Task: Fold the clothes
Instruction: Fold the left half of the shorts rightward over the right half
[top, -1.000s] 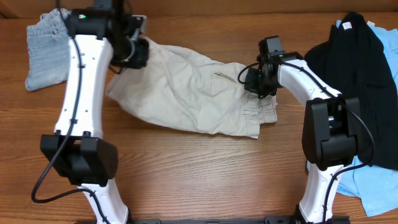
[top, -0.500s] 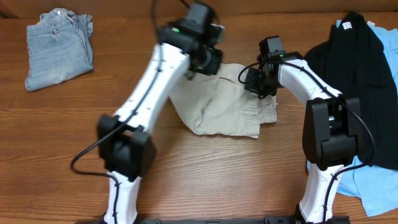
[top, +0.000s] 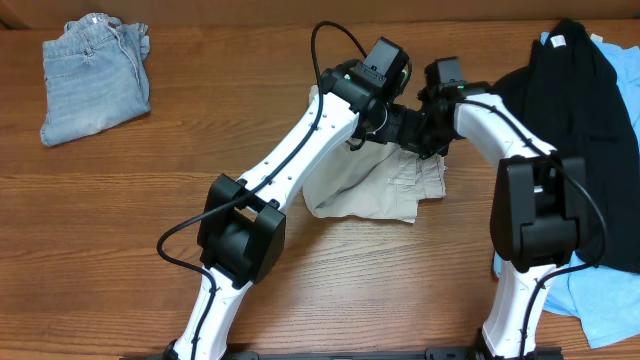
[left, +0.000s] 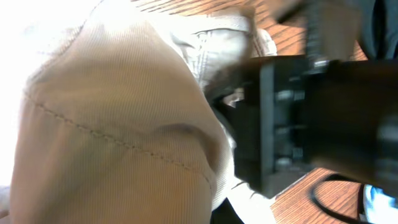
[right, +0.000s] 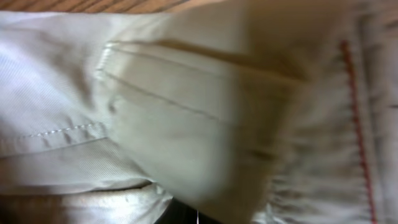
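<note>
A brown wooden table (top: 120, 200) fills the overhead view, and the clothes lie in three places on it. The beige shorts (top: 365, 185) sit in the middle, bunched into a narrow, doubled-over heap with a pocket flap showing near the right edge. The left arm stretches across the table, and the left gripper (top: 398, 122) is at the upper right corner of the shorts, its jaws closed on the cloth. In the left wrist view the ribbed beige fabric (left: 112, 124) hangs right against the lens, a stitched seam running across it. The right gripper (top: 432, 135) is just beside the left one at that same corner, jaws together on the shorts. The right wrist view is filled with pale cloth (right: 186, 124), a stitched pocket edge (right: 155, 93) and a line of red stitching (right: 354, 112); its fingers are hidden. Folded light-blue denim (top: 95, 75) lies at the far left corner, well apart. A black garment (top: 580, 130) lies on a sky-blue top (top: 600, 295) at the right edge.
</note>
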